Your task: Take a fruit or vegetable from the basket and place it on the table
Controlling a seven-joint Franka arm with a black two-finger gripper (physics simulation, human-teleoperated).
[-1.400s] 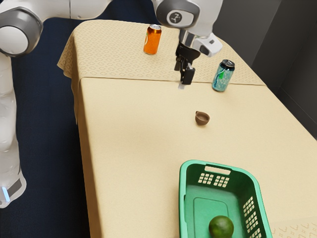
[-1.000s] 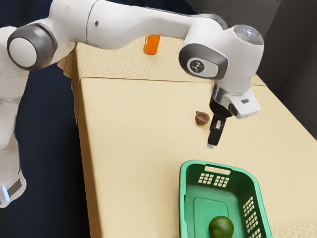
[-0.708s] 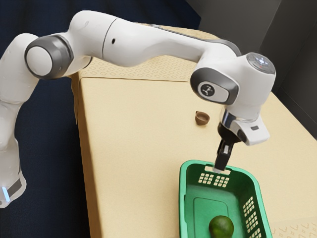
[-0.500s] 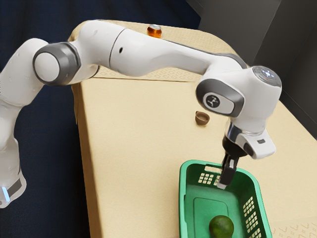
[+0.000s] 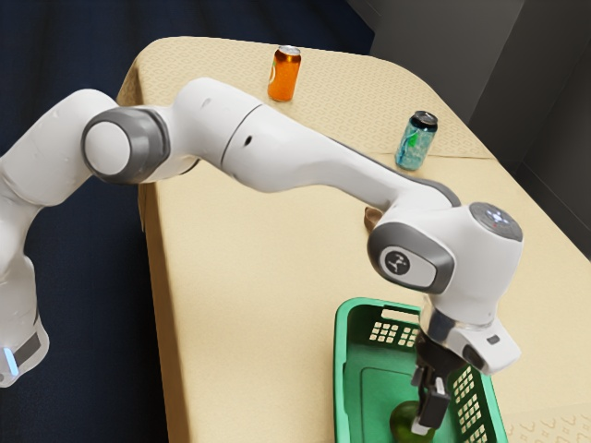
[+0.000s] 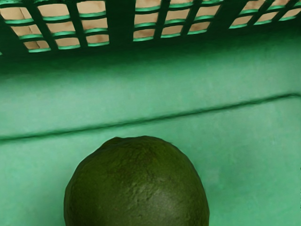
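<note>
In the lower right of the exterior view, the round dark-green fruit is seen inside the green basket, near the frame's lower edge. It is partly covered there by the black gripper, which is lowered into the basket. Whether the gripper is open, closed or clamped on the fruit cannot be told.

In the wrist view, the fruit is seen large and close to the hand, its slightly bumpy skin set against the basket's pale green floor. A thin dark groove is traced across that floor, between the fruit and a side wall pierced by rows of openings. Tan cloth is glimpsed through the openings.

The white arm is stretched from the exterior view's left edge, across the middle, and bent down over the basket at the lower right. The brown cup, right of the frame's center, is mostly hidden by it. An orange can is stood upright in the upper middle, and a teal can with a black top is stood upright in the upper right. Both are placed on the table, which is covered by a tan cloth.
</note>
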